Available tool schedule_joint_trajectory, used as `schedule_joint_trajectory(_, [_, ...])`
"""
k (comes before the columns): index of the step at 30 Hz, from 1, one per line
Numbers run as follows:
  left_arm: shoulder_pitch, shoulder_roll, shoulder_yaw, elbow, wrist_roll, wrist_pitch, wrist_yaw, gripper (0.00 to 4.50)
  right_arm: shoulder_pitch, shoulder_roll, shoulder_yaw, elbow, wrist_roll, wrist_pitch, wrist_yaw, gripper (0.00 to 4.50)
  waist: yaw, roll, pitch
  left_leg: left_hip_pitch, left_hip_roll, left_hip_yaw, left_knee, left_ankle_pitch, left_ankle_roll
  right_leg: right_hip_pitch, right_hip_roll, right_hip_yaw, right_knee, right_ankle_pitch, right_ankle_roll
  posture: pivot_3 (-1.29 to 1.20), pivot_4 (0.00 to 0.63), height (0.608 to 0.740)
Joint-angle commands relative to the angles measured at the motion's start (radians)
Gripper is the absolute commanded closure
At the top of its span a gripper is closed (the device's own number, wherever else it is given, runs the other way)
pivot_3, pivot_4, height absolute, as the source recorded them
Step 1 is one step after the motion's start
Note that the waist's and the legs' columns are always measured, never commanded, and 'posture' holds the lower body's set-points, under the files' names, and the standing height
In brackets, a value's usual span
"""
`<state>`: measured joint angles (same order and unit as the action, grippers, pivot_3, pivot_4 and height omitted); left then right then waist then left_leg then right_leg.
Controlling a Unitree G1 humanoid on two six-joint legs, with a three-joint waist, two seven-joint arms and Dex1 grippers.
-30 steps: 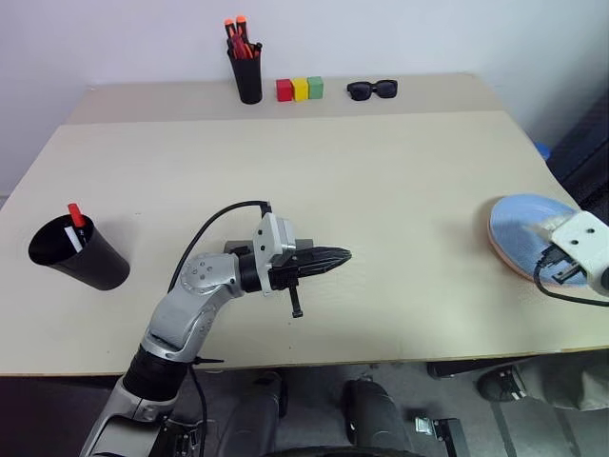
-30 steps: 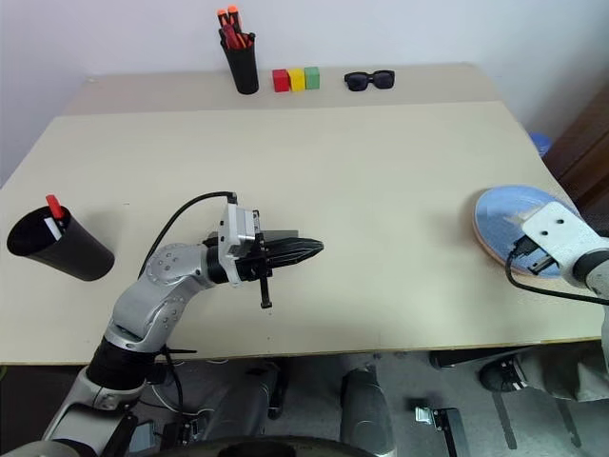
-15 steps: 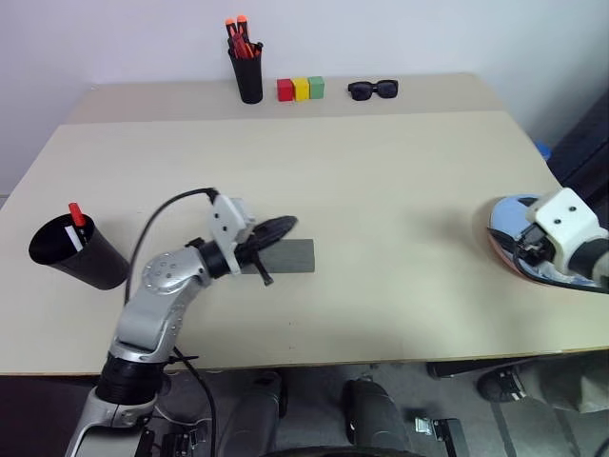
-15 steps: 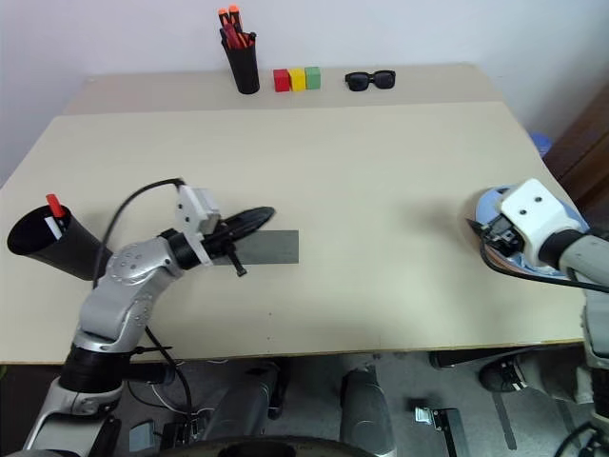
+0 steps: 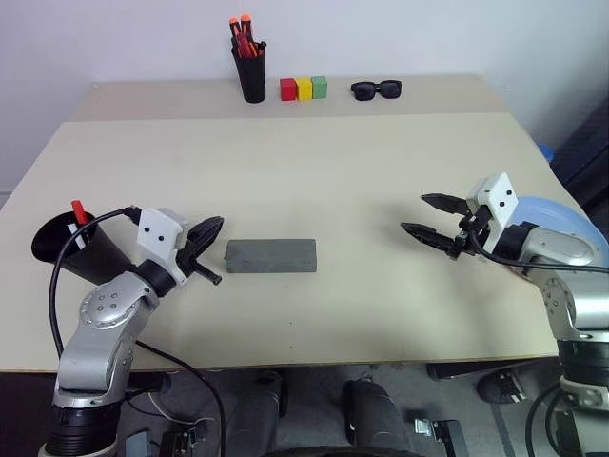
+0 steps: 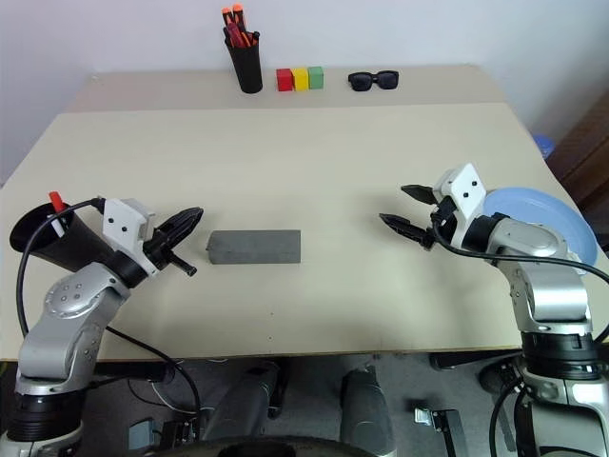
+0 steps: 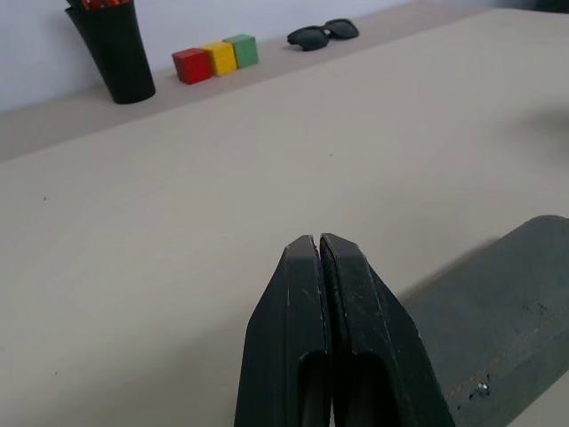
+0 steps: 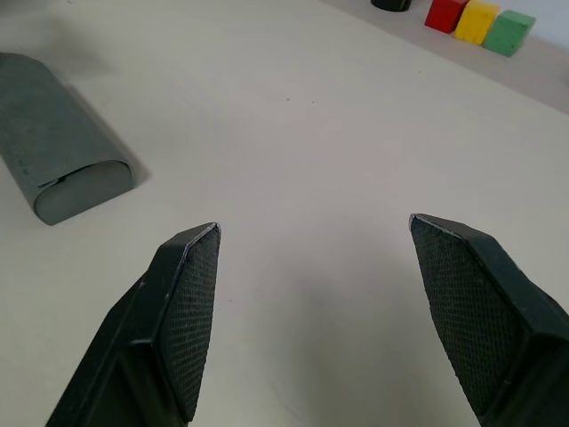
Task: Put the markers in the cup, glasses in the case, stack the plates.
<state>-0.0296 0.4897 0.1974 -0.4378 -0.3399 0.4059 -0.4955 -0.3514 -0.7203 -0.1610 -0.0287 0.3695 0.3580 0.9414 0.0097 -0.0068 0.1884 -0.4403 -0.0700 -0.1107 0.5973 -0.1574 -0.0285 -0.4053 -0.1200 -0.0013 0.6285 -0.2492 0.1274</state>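
left eye view: case (image 5: pixel 271 255) uncovered; left gripper (image 5: pixel 211 227) withdrawn, apparently empty.

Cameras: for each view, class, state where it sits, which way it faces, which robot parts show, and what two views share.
Left eye view: on the head, looking forward and down at the table; both arms show.
Right eye view: beside it, same scene.
Left wrist view: along the shut left end effector, toward the pen holder and sunglasses.
Right wrist view: between the open right end effector fingers.
Shared: both wrist views show the grey case and coloured blocks.
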Motion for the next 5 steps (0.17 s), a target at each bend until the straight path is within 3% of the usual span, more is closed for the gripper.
schedule_joint_trajectory(1, [0.014, 0.013, 0.042, -0.049, -0.013, 0.009, 0.015, 4.50, -0.034, 0.003, 0.012, 0.025, -0.014, -0.051, 0.010, 1.06, 0.000, 0.000, 0.000, 0.000, 0.000, 0.000, 0.000, 0.000, 0.000, 0.000, 0.000, 0.000, 0.000, 0.000, 0.000, 0.00, 0.150, 0.740])
schedule_joint_trajectory(5, [0.041, 0.013, 0.062, -0.063, -0.027, 0.012, 0.013, 4.50, -0.050, 0.013, 0.034, 0.045, -0.021, -0.066, 0.006, 1.06, 0.000, 0.000, 0.000, 0.000, 0.000, 0.001, 0.000, 0.000, 0.000, 0.000, 0.000, 0.000, 0.000, 0.000, 0.000, 0.00, 0.150, 0.740])
